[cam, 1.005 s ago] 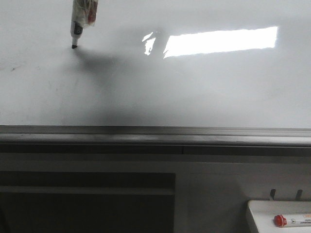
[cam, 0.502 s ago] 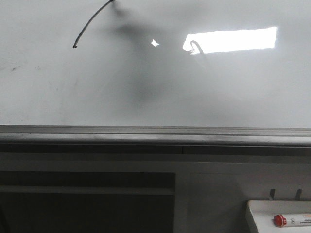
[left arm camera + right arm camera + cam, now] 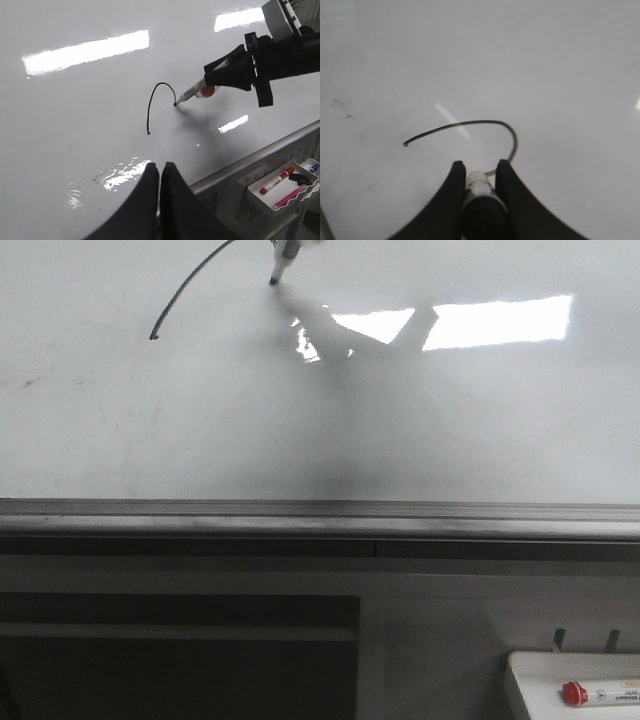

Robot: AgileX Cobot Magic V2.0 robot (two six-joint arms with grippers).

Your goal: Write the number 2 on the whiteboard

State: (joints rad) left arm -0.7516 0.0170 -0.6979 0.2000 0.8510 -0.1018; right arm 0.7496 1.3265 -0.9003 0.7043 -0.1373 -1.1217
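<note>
While the right gripper (image 3: pixel 480 175) clamps a marker (image 3: pixel 192 91) against the whiteboard (image 3: pixel 480 430), the number 2 (image 3: pixel 157 102) is only a curved top, calling for the diagonal next; left gripper (image 3: pixel 160 172) pinched closed, empty.

The whiteboard (image 3: pixel 480 420) looks smooth and glossy, mirroring bright glare; its lower rail (image 3: pixel 320 515) is dull grey metal; the tray (image 3: pixel 280 187) looks like white plastic.

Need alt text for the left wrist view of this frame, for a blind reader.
The right gripper holds a marker tip-down on the whiteboard, ending a hooked curve, the start of the number 2. The left gripper is shut in the foreground.
</note>
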